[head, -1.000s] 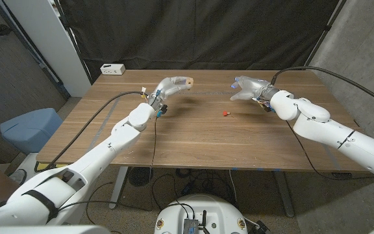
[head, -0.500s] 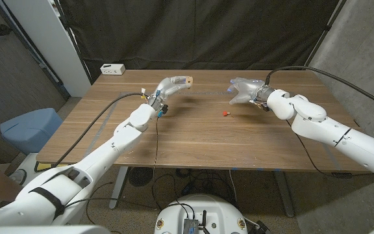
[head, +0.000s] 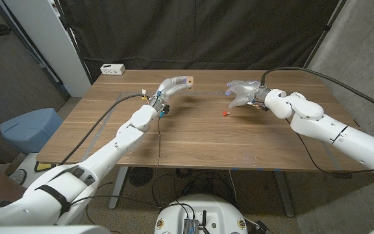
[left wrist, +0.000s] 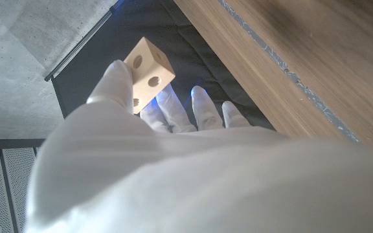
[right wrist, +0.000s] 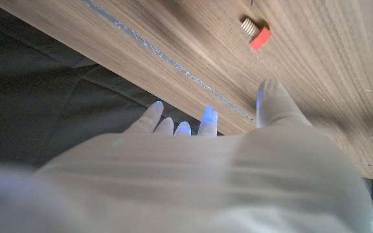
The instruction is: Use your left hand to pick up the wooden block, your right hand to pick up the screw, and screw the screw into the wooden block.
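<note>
A: Pale wood first — the small pale wooden block with round holes [left wrist: 147,73] sits in the left hand [head: 171,85], pinched at the fingertips, lifted clear of the brown wooden table [head: 193,133] near its far edge.

B: Same grip and spot as a second ago?

A: Yes, block and left hand unchanged. The right hand [head: 241,90] has shifted a bit toward the left arm's side; fingers spread, holding nothing.

B: The screw?

A: The short screw with a red head [head: 224,113] lies on the table, just beside the right hand on the near side, not touched. It has not moved. In the right wrist view the screw [right wrist: 255,32] lies on its side beyond the fingertips [right wrist: 268,97].

B: Anything else?

A: A white power strip [head: 112,68] at the table's far left corner, a blue bin [head: 30,127] off the left side.
</note>
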`<state>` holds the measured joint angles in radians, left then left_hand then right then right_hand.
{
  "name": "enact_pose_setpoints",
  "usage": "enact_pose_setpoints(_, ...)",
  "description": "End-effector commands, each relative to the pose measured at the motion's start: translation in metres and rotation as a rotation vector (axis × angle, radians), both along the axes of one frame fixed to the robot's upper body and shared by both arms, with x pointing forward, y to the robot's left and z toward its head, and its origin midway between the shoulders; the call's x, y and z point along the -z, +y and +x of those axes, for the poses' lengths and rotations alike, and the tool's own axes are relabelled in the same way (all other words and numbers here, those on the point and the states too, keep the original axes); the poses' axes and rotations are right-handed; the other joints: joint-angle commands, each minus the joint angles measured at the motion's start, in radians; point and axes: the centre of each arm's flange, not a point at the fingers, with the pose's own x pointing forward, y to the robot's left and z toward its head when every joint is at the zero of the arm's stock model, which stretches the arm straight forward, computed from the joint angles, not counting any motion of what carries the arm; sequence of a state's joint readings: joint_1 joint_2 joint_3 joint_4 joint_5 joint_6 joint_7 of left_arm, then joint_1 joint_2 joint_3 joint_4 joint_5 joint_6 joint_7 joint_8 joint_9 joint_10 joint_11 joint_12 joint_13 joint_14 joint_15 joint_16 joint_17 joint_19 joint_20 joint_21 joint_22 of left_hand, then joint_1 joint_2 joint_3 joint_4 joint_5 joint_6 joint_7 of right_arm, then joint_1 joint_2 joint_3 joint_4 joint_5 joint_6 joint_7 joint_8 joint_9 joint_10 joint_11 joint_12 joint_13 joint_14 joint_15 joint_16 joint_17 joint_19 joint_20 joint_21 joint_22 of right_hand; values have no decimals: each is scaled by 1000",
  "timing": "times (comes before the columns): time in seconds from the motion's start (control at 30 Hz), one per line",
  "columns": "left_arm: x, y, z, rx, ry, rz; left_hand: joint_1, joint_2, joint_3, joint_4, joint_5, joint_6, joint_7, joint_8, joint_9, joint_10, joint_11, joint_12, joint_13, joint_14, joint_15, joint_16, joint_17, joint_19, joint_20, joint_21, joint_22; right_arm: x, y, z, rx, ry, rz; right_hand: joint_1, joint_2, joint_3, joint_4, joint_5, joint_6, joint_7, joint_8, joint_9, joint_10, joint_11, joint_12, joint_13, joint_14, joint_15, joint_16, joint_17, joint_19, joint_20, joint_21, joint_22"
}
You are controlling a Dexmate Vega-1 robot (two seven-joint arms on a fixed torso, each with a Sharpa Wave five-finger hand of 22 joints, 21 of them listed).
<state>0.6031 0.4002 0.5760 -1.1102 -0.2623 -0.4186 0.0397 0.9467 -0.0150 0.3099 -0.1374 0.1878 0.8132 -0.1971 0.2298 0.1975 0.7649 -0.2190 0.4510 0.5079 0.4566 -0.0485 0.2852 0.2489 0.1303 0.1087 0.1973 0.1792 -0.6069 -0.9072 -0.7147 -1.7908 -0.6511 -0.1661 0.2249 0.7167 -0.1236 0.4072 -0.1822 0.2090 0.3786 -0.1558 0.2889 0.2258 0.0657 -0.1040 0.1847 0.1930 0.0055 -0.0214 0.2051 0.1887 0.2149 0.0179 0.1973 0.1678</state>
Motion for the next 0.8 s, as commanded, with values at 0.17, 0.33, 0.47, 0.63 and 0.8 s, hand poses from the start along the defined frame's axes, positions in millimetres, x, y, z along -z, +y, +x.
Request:
enact_pose_setpoints(0.17,1,-7,6,12,11,9,4,14,-6,0,5,5,-2,4,4,-7,0,-2,3,-2,-113,8,5,-3,-3,3,4,0,12,9,16,44,-100,27,-6,13,1,0,13,14,15,9,-17,0,-2,5,-11,7,-5,4,4,3,0,3)
enact_pose_setpoints(0.33,1,-8,6,12,16,-4,5,15,-7,-1,5,1,0,2,4,-8,0,-4,4,-3,-115,9,6,-3,-3,3,4,3,14,11,16,33,-110,42,-8,19,1,1,24,27,27,16,-23,15,-1,6,-12,8,-4,5,3,9,-2,3)
enact_pose_setpoints(0.47,2,-8,6,10,18,3,7,16,-7,-2,6,5,-1,3,4,-8,0,-4,4,-2,-114,9,7,-4,-4,3,4,4,15,13,15,27,-125,50,-9,24,2,1,39,24,38,21,-21,17,1,7,-11,6,-3,6,2,9,-3,3)
enact_pose_setpoints(0.63,2,-9,6,5,21,5,8,16,-8,-3,6,6,-1,4,4,-9,0,-6,5,-2,-115,10,8,-5,-5,3,4,6,17,15,13,27,-138,58,-9,27,3,2,50,26,47,24,-16,18,4,8,-8,3,-2,7,2,10,-4,3)
enact_pose_setpoints(0.8,3,-10,6,3,25,11,9,18,-9,-3,6,7,-1,3,4,-8,0,-6,6,-3,-117,11,9,-5,-5,3,4,9,19,17,5,36,-147,65,-10,31,4,2,57,31,55,29,-12,31,6,9,-8,3,-1,8,1,12,-5,3)
